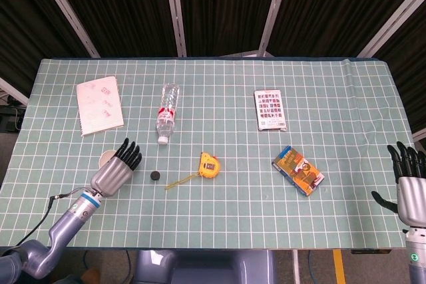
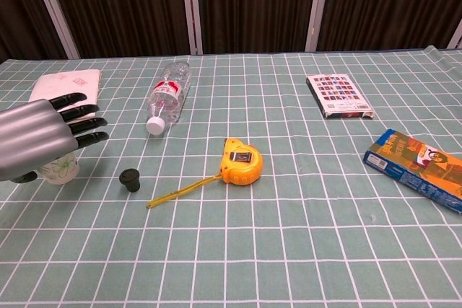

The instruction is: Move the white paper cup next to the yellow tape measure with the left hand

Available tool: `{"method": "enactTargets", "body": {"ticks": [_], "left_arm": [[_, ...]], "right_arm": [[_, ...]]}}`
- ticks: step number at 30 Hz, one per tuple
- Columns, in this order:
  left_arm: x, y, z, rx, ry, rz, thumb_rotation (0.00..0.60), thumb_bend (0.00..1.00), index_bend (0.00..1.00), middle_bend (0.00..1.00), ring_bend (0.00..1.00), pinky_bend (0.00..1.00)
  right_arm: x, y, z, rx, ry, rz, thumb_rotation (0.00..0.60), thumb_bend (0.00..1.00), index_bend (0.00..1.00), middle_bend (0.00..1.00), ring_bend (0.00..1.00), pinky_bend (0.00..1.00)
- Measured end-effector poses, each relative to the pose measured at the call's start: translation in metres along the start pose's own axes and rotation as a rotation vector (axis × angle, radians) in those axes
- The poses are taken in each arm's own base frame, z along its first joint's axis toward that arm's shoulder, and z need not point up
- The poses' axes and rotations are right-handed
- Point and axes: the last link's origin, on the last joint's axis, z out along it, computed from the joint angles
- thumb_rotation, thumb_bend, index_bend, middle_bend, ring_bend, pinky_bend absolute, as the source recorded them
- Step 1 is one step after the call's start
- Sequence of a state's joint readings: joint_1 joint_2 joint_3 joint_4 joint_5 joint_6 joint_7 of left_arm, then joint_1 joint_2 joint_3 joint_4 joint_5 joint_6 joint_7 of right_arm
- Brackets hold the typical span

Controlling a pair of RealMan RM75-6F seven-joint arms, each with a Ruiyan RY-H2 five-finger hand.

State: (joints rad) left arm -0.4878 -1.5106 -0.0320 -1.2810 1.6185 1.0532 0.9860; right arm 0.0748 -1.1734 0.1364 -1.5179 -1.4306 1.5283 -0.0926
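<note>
The white paper cup stands near the table's left front, mostly hidden behind my left hand. In the chest view only the cup's lower part with its green print shows under the left hand. That hand sits over and in front of the cup with its fingers apart and slightly bent; a grip cannot be seen. The yellow tape measure lies mid-table with a short strip of tape pulled out, well right of the cup. My right hand is open at the table's right front edge.
A black cap lies between cup and tape measure. A clear bottle lies behind them, a notebook at back left. A card box and a colourful box lie on the right half.
</note>
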Motion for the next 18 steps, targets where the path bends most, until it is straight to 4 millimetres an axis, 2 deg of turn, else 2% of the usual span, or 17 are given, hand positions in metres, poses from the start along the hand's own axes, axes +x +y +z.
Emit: {"method": "enactTargets", "body": {"ticks": [4, 10, 13, 18], "left_arm": [[-0.002, 0.000, 0.002, 0.026, 0.013, -0.001, 0.600, 0.00, 0.44, 0.38, 0.32, 0.35], [-0.002, -0.005, 0.003, 0.074, 0.032, -0.059, 0.600, 0.00, 0.47, 0.41, 0.35, 0.38], [-0.001, -0.011, 0.004, 0.109, 0.028, -0.155, 0.600, 0.00, 0.47, 0.41, 0.35, 0.38], [0.000, -0.032, 0.004, 0.188, 0.006, -0.449, 0.600, 0.00, 0.48, 0.41, 0.35, 0.39]], "right_arm": [[0.000, 0.001, 0.000, -0.003, -0.002, 0.003, 0.600, 0.00, 0.00, 0.00, 0.00, 0.00], [-0.001, 0.001, 0.001, -0.004, -0.002, 0.000, 0.600, 0.00, 0.00, 0.00, 0.00, 0.00], [-0.001, 0.001, 0.001, -0.007, 0.001, -0.003, 0.600, 0.00, 0.00, 0.00, 0.00, 0.00], [-0.003, 0.000, 0.001, -0.007, -0.003, -0.009, 0.600, 0.00, 0.00, 0.00, 0.00, 0.00]]}}
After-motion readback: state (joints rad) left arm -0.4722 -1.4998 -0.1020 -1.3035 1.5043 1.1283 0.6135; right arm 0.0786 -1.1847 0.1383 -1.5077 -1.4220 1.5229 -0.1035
